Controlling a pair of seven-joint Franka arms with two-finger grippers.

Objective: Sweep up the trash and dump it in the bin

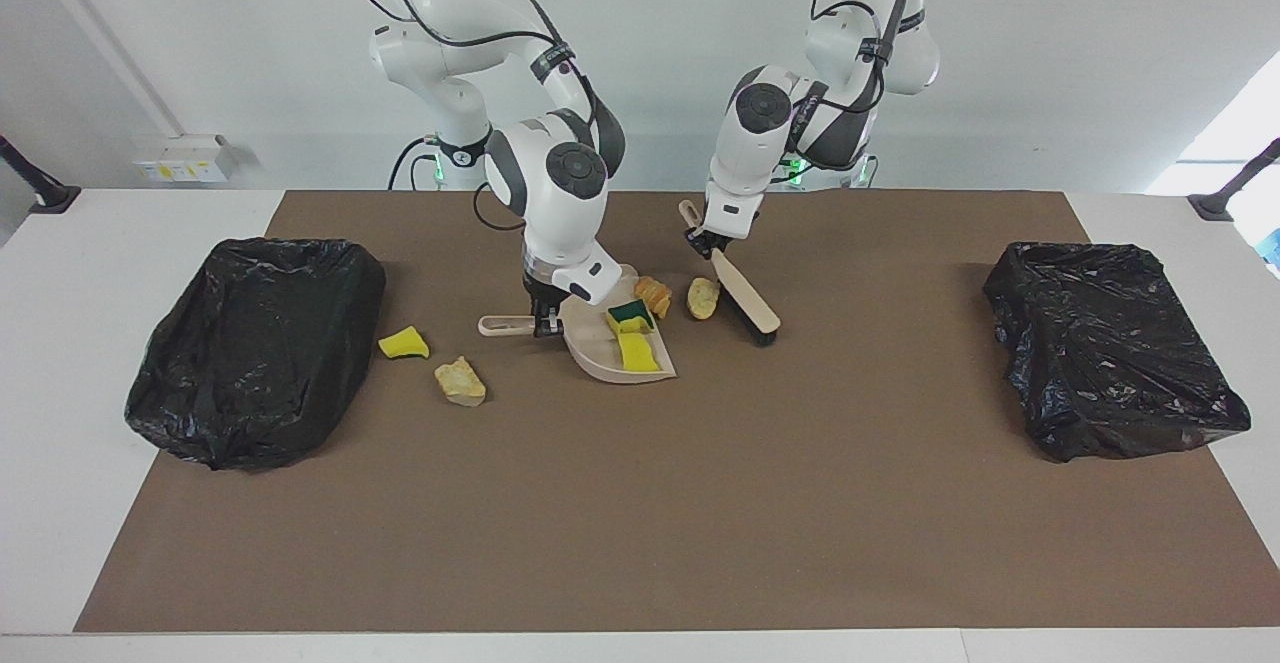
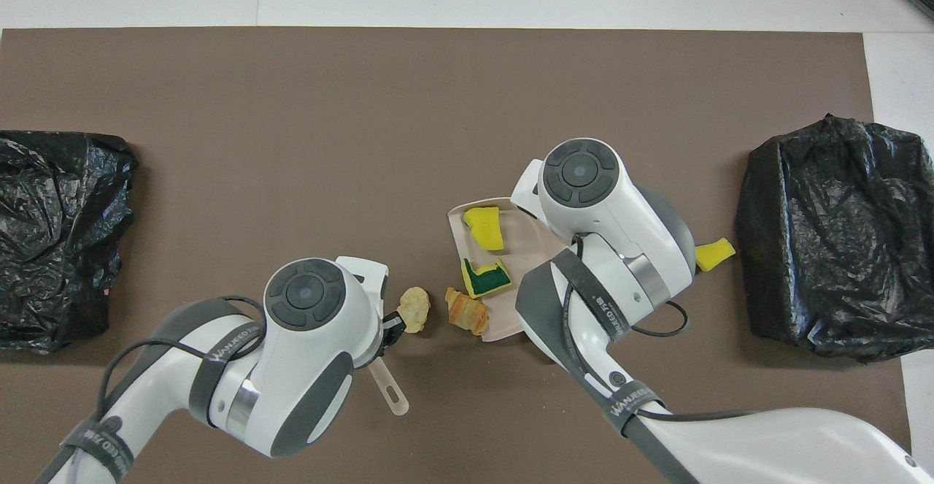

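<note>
Partway: my right gripper (image 1: 545,323) clamps the dustpan (image 1: 600,348), two sponge bits (image 1: 632,333) aboard; left gripper (image 1: 700,241) clamps the brush (image 1: 745,293). Four scraps left; bins (image 1: 255,348) unfed.

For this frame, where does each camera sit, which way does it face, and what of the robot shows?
Facing view: high across the table, looking at both arms' fronts; left gripper holds the brush, right gripper the dustpan.
Overhead view: above the robots' end, looking steeply down; arms enter from the bottom.
Shared: dustpan, both black bins.
</note>
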